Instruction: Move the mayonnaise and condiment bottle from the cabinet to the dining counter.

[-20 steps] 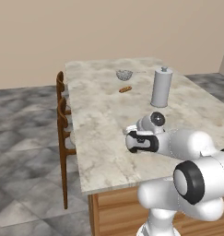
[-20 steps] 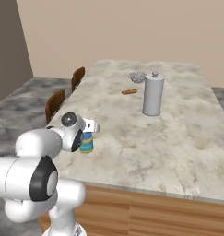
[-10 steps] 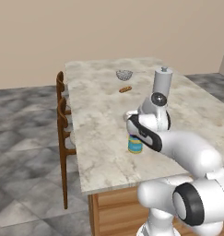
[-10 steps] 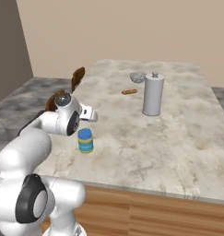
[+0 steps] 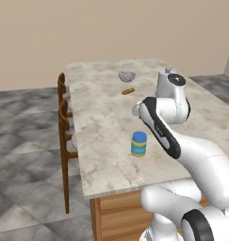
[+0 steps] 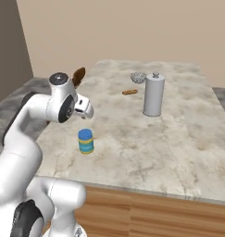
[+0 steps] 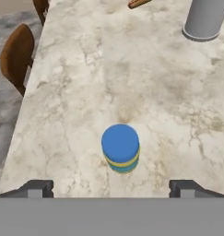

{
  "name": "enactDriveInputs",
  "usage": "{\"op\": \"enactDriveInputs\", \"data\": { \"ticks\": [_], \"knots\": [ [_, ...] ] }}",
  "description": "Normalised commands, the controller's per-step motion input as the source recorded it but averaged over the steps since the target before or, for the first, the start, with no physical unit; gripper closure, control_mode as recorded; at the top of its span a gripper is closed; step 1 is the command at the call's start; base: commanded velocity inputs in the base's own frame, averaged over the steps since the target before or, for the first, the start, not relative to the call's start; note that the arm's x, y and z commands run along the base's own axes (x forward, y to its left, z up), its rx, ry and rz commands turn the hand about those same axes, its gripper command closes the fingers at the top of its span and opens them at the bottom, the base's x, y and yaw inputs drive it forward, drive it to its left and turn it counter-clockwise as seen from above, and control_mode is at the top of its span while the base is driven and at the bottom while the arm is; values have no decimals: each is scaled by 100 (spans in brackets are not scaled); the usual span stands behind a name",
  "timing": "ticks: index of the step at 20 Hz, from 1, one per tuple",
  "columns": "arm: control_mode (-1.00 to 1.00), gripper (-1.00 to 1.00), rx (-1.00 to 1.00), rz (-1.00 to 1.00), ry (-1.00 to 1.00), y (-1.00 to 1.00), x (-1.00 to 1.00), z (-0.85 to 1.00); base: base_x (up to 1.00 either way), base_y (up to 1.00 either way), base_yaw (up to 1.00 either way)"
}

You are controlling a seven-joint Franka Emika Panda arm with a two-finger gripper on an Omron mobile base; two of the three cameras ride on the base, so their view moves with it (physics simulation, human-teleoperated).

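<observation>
Along the left edge of the dining counter (image 5: 106,127) stand dark wooden chairs (image 5: 64,122), their curved backs rising just beside the counter's long side; in the hand view one chair back (image 7: 16,55) shows at the upper left, next to the marble edge. The dining counter is a large beige, marble-veined top on a wood base (image 6: 146,210). The mayonnaise (image 5: 139,143) stands upright on the counter, near the front edge and toward the chair side; its blue lid faces up and its blue, yellow and green label is visible around the wall. In the right base view the mayonnaise (image 6: 85,141) sits below and just to the right of the robot's hand, apart from it. In the hand view the mayonnaise (image 7: 120,147) lies centred between the two finger tips and beyond them, with bare marble on every side. The gripper (image 7: 111,188) is raised above the jar; its jaws stand wide apart and hold nothing, and neither fingertip (image 7: 37,188) touches the jar. Farther back and to the right stands a tall grey cylinder (image 6: 153,95) with a knob top, well apart from the mayonnaise. Near it lie a small brown item (image 6: 129,92) and a small grey bowl (image 6: 138,77), both resting on the counter toward its far end.
</observation>
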Motion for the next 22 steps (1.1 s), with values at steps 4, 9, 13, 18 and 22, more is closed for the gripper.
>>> {"op": "enactDriveInputs", "data": {
  "ticks": [4,9,13,18,22],
  "knots": [
    [-100,-100,0,-11,13,-7,-80,22,0,0,0],
    [-100,-100,0,-6,3,-1,-21,35,0,0,0],
    [-100,-100,0,-3,0,-3,-16,36,0,0,0],
    [-100,-100,0,-4,0,-1,-35,12,0,0,0],
    [-100,-100,0,-4,-2,0,-33,11,0,0,0]
  ]
}}
